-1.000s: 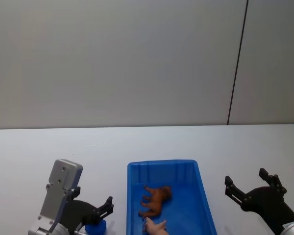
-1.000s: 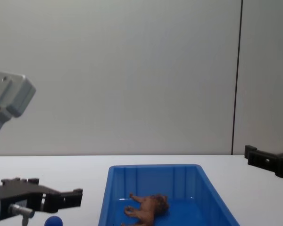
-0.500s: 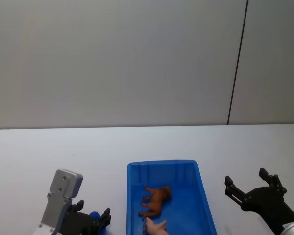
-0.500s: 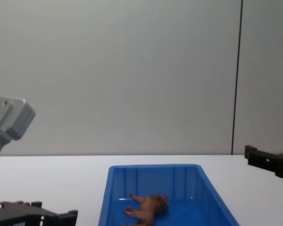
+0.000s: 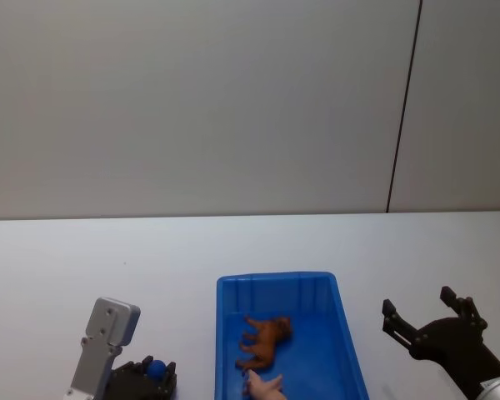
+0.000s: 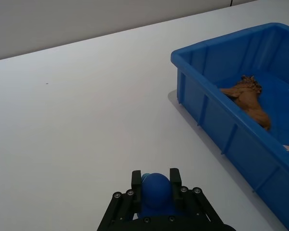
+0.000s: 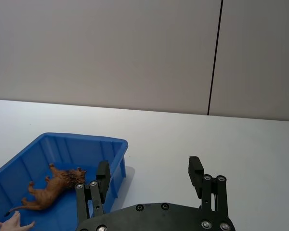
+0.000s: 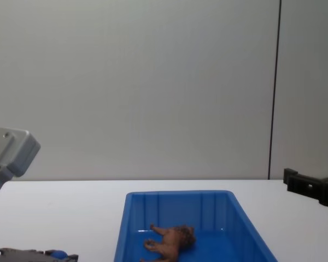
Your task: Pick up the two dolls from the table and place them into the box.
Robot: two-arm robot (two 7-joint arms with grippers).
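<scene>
Left claw [image 6: 155, 191] is down at the white desk [image 5: 233, 242], at about 8 o'clock from the blue box [image 5: 343, 333], its fingers [image 6: 136, 182] closed on the blue round soft toy [image 6: 155, 188]. In the head view the toy [image 5: 156, 367] sits between the dark fingers, low on the desk, well apart from the box's left wall. Right claw [image 7: 149, 174] hovers above the desk at about 3 o'clock from the box, jaws spread wide, nothing between them; in the head view it [image 5: 425, 321] is just beside the box's right wall. Brown lion figure [image 5: 265, 341] lies on its side on the box floor, legs splayed toward the left wall. A pale hand-shaped item [image 5: 263, 386] lies at 6 o'clock from the lion, on the box floor; cannot tell what it is.
</scene>
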